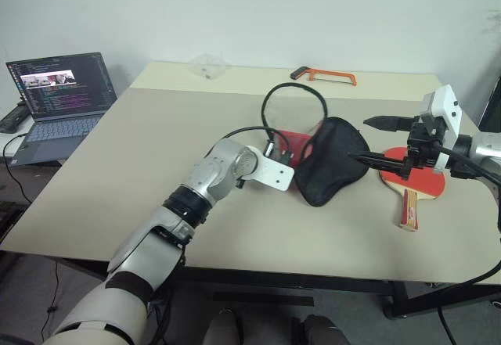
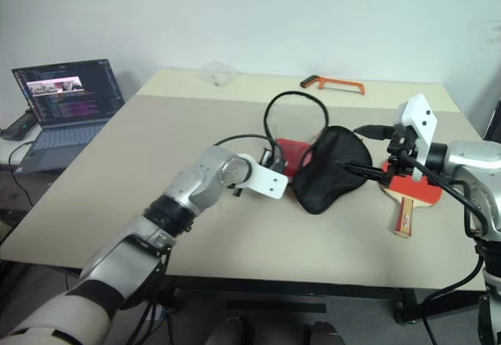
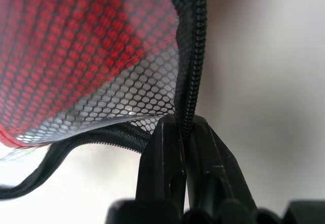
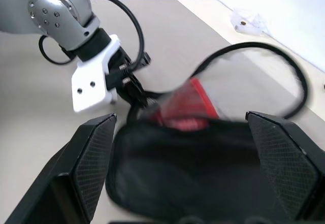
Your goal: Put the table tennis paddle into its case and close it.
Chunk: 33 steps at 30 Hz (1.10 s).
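— Black fingers first: we see the left gripper (image 3: 185,132) pinched tight on the zipper rim of the case (image 1: 329,161), the red lining and mesh panel just behind the teeth.

— And the right gripper (image 1: 368,139)?

— Spread wide, holding nothing — one finger above the black outside of the case, one level with its near edge, both pointing toward the left arm.

— Where does the case sit?

— Near the middle of the beige table (image 1: 156,173), its black flap standing partly up, with a strip of red lining showing on the side the left gripper grips.

— The table tennis paddle (image 1: 413,185)?

— Outside the case, flat on the table just to its right, red face up, partly behind the right gripper; the wooden handle points toward the near edge.

— Further out?

— We see an orange-handled hacksaw (image 1: 324,74) and a clear plastic bit (image 1: 207,65) at the far edge, and an open laptop (image 1: 59,98) on a lower surface off to the left.
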### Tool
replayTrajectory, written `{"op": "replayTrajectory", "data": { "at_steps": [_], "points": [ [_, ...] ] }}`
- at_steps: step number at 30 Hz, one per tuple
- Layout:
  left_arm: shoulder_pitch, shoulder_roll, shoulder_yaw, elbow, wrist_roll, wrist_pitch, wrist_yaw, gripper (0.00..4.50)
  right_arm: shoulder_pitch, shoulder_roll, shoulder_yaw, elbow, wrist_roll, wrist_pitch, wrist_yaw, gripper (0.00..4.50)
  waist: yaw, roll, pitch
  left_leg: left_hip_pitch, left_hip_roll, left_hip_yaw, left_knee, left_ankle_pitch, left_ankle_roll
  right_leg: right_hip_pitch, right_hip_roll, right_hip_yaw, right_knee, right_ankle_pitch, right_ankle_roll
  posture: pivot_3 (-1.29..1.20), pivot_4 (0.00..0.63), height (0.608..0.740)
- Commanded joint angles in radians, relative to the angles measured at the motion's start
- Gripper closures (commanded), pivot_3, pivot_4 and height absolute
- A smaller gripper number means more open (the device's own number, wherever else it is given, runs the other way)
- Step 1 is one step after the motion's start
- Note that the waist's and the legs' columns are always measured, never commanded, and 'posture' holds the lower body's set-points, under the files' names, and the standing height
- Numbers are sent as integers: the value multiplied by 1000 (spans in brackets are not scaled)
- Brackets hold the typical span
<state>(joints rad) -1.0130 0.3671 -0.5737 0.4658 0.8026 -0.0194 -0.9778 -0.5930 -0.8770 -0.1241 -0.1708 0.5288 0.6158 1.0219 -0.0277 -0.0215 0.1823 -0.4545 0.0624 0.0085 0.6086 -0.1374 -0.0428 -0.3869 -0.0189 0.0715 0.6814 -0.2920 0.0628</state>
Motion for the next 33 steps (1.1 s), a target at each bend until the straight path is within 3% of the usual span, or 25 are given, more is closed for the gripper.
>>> {"op": "replayTrajectory", "data": {
  "at_steps": [1, 6, 9, 15, 20, 26, 30, 33],
  "points": [
    [-16, 12, 6, -69, -2, 36, -27, 4461, -31, -4, -13, -14, 5, -11, -2, 0, -3, 0, 0, 0, 0, 0, 0, 0, 0, 0, 0, 0, 0, 0, 0, 0, 150, 740],
    [19, 71, 40, -157, -27, 89, -69, 4461, -25, -6, -15, -14, 4, -11, 1, 0, -6, 0, 0, 0, 0, -1, 0, 0, 0, 0, 1, 0, 1, 0, 0, 0, 150, 740],
    [52, 116, 54, -202, -34, 112, -74, 3730, -24, 1, -10, -15, 3, -11, -2, 0, -6, 0, 0, 0, 1, -1, 0, 0, 0, 0, 1, 0, 1, 0, 0, 0, 150, 740],
    [101, 190, 70, -239, -35, 155, -82, 1646, -34, 21, 10, -9, 2, -13, 0, 0, -5, 0, 0, 0, 0, -1, 0, 0, 0, 0, 0, 0, 1, 0, 0, 0, 150, 740],
    [127, 125, 185, -323, -176, 264, -59, 1646, -47, 30, 22, 1, -1, -16, 3, 0, -3, 0, 0, 0, 1, -1, 0, 0, 0, 0, 0, 0, 0, 0, -1, 0, 150, 740],
    [89, 16, 413, -533, -472, 659, -168, 1646, -36, 58, 14, 4, -7, 35, -79, 0, -3, 0, 0, -1, 0, -1, 0, 0, 0, 0, 0, -1, 0, 0, 0, 0, 150, 740],
    [71, 110, 511, -599, -628, 839, -249, 1646, 19, 86, 26, -61, -20, 136, -198, 0, -17, 0, 0, 1, 1, -3, 0, 0, 0, 0, 3, -1, 2, -1, 0, 0, 150, 740],
    [129, 267, 515, -572, -663, 795, -285, 1646, 119, 85, 21, -224, 41, 175, -189, 0, -24, 0, 0, 2, 2, -5, -1, 0, 0, 0, 4, -1, 3, -2, -2, 0, 150, 740]
  ]
}}
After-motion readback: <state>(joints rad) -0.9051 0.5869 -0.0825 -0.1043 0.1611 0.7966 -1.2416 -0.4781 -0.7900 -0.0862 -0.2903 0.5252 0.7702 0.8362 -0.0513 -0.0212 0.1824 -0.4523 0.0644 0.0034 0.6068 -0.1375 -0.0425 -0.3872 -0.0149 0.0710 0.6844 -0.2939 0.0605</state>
